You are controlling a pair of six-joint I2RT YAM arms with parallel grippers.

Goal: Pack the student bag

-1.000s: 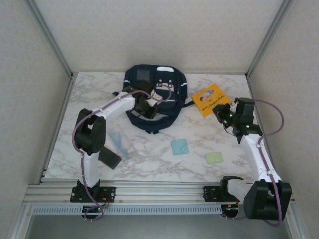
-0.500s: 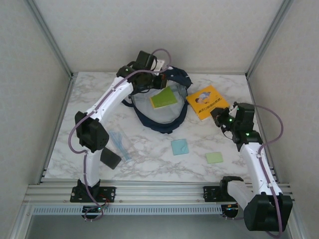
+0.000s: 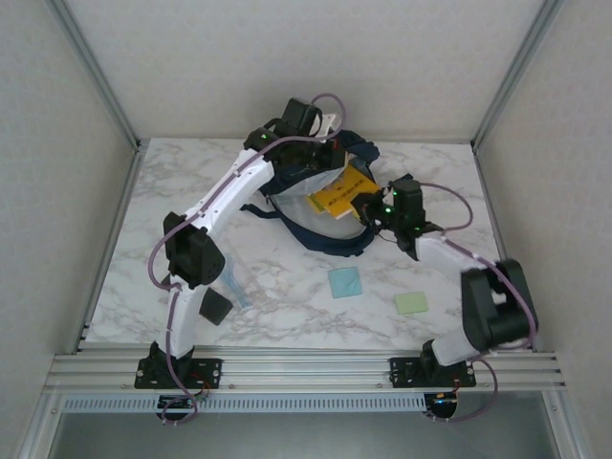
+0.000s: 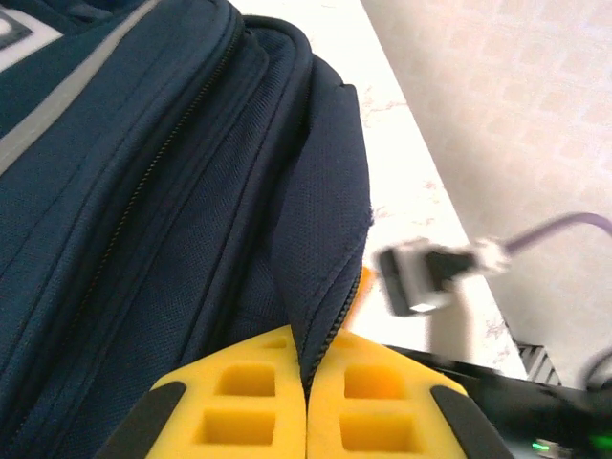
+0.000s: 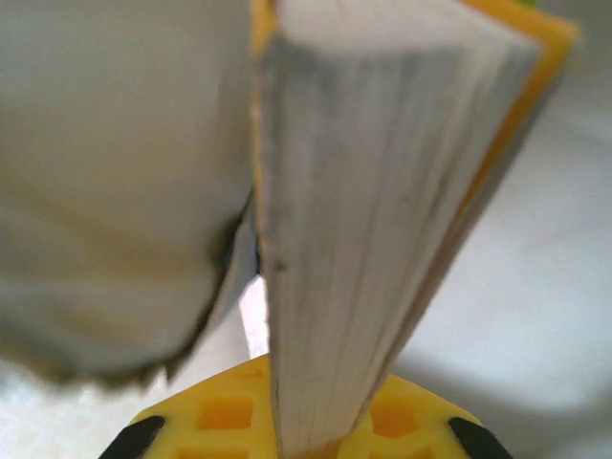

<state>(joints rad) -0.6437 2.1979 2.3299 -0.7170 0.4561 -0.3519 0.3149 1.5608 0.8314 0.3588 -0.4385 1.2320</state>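
At the far left of the counter (image 3: 124,229), a black block (image 3: 212,306) and a clear packet (image 3: 232,278) with something bluish inside lie near my left arm's base, both untouched and well apart from the bag.

My left fingers (image 4: 287,397) are pinched shut on the zipper rim of the student bag (image 3: 287,215). In the wrist view the navy fabric runs right down between the yellow pads. The bag sits at the back middle of the counter, and I am lifting its far edge, so the mouth gapes toward the front and the pale lining shows.

Going into that mouth is a yellow book (image 3: 339,196). Its far end lies over the lining inside the opening, while its near end is clamped in my right fingers (image 5: 229,416), which grip it by the edge with the grey page block standing up between the pads. From above, my right hand hangs just at the bag's right rim.

In front of the bag a pale blue square (image 3: 344,282) lies flat. Further right and nearer the counter's front edge is a green square (image 3: 413,302).

As I judge it, the packing is partway done. The bag is open and the book is nearly home but not yet released. The four loose pieces on the counter are yet to go in, and the zipper is yet to be closed.
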